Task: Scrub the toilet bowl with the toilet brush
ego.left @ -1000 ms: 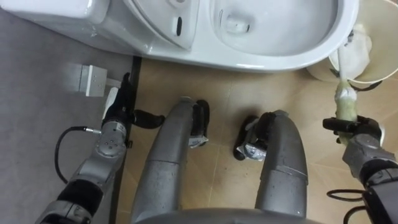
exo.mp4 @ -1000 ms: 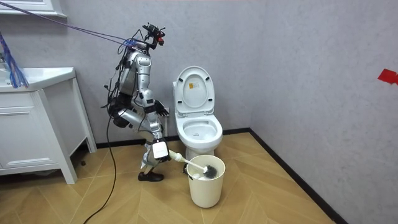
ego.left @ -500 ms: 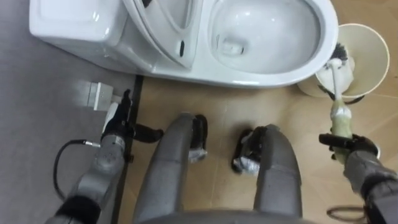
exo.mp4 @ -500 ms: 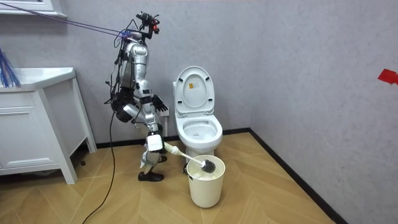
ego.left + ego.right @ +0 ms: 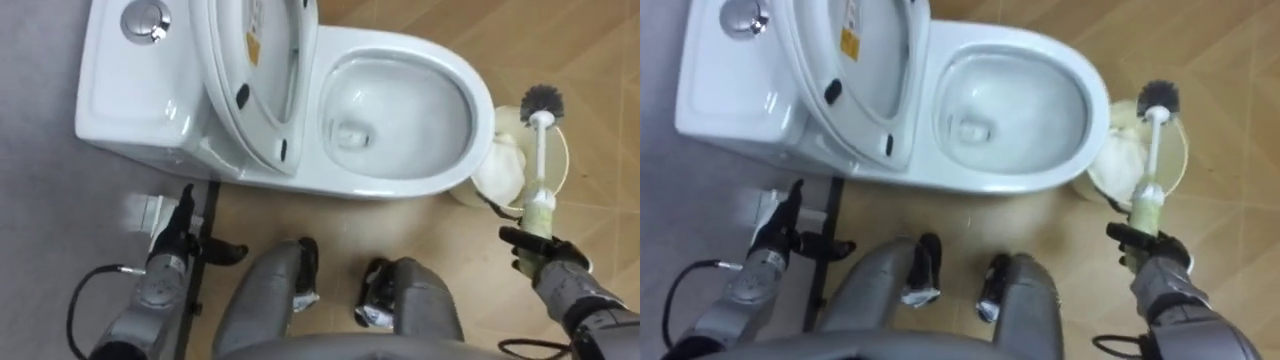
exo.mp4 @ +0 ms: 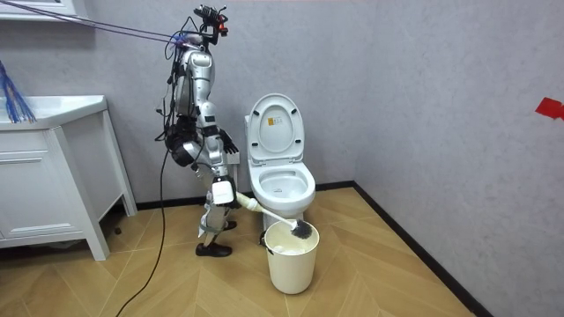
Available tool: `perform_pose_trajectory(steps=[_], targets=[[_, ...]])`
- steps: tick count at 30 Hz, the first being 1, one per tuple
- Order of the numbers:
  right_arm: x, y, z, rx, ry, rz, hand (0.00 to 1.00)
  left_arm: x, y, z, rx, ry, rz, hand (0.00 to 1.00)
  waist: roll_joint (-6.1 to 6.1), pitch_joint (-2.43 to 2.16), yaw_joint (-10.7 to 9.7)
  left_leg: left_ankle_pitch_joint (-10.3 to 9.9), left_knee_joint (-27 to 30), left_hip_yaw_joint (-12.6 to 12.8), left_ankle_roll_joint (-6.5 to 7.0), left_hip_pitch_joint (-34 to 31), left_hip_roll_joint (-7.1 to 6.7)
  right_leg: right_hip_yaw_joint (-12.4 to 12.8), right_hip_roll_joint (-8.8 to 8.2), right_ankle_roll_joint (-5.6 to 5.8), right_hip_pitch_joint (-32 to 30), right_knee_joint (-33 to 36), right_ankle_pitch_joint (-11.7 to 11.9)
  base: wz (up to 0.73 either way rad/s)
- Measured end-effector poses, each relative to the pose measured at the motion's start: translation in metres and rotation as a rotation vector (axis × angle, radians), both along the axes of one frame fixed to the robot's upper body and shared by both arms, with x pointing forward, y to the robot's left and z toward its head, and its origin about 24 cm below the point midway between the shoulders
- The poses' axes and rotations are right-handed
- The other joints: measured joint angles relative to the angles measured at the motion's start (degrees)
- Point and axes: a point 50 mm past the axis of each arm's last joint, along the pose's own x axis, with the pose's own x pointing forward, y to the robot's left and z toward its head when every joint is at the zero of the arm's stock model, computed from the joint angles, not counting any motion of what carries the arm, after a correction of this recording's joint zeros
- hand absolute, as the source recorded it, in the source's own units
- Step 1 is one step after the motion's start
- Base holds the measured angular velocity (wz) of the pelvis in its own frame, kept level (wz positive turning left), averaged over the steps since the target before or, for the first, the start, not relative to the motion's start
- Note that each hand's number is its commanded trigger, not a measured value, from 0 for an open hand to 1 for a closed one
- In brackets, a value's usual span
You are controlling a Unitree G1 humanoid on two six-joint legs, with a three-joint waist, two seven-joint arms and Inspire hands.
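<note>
Right robot hand (image 5: 545, 258) gripping toilet brush (image 5: 537, 160) handle | bristles over bucket (image 5: 562, 180) | left robot hand (image 5: 180, 237) released

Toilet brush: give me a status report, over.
Hands: right hand shut on toilet brush handle; left hand open, idle by the tank. Its head over the bucket, not yet in the toilet bowl. Clear path, seat up.

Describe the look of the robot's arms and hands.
Both arms are silver-grey metal, built in rounded segments. The left robot hand and right robot hand have slim black fingers. A black cable loops from the left forearm.
</note>
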Motion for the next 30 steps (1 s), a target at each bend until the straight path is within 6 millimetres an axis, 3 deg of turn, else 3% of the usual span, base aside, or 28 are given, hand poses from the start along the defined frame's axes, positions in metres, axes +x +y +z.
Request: perform_pose_trajectory(steps=[5, 6, 9, 12, 20, 23, 30], targets=[[-0.028, 0.005, -0.007, 0.010, 0.017, -0.018, 1.00, -0.041, 0.012, -0.007, 0.022, 0.070, 0.072, 0.00, -0.84, -1.04, -0.3, 0.1, -6.9, -0.3, -0.09, 10.2, -0.30, -0.9, 1.79, 1.29, 11.4, -9.9, 2.2, 0.03], [-0.032, 0.007, -0.008, 0.005, 0.019, -0.014, 1.00, -0.053, 0.014, -0.007, 0.027, 0.088, 0.091, 0.00, -0.85, -1.12, -0.3, 0.1, -8.1, -0.2, -0.09, 12.1, -0.31, -0.9, 2.25, 1.57, 13.7, -11.8, 2.8, -0.03], [-0.035, 0.012, -0.009, -0.022, 0.027, 0.042, 1.00, -0.062, 0.014, -0.003, 0.047, 0.067, 0.119, 0.00, -1.03, -1.14, -0.1, 0.1, -10.6, -0.5, -0.08, 15.6, -0.58, -1.1, 2.44, 1.94, 17.2, -14.4, 3.7, 0.00], [-0.037, 0.016, -0.008, -0.061, 0.044, 0.110, 1.00, -0.064, 0.014, 0.000, 0.071, 0.041, 0.128, 0.00, -1.21, -0.99, 0.2, 0.1, -12.3, -1.3, -0.07, 18.7, -1.15, -2.3, 2.31, 2.13, 20.8, -16.2, 3.8, 0.13], [-0.019, 0.024, 0.003, -0.244, 0.002, 0.345, 1.00, -0.068, 0.016, 0.011, 0.220, -0.055, 0.143, 0.00, -1.35, -0.70, 1.4, 0.0, -13.0, -2.8, -0.17, 21.9, -1.68, -4.2, 2.58, 2.56, 25.7, -19.2, 4.0, 0.12], [-0.017, 0.026, 0.003, -0.290, 0.009, 0.436, 1.00, -0.061, 0.014, 0.025, 0.349, -0.135, 0.045, 0.00, -1.31, -0.68, 3.6, 0.0, -12.9, -3.7, -0.22, 21.7, -1.84, -5.2, 2.49, 2.61, 25.8, -19.3, 4.1, 0.10], [-0.026, 0.030, -0.003, -0.357, 0.092, 0.625, 1.00, -0.043, 0.009, 0.047, 0.500, -0.280, -0.051, 0.00, -0.45, -0.91, 5.0, 0.0, -11.7, -5.8, -0.17, 21.1, -2.31, -7.3, 2.69, 2.86, 26.9, -20.1, 4.5, 0.17]])
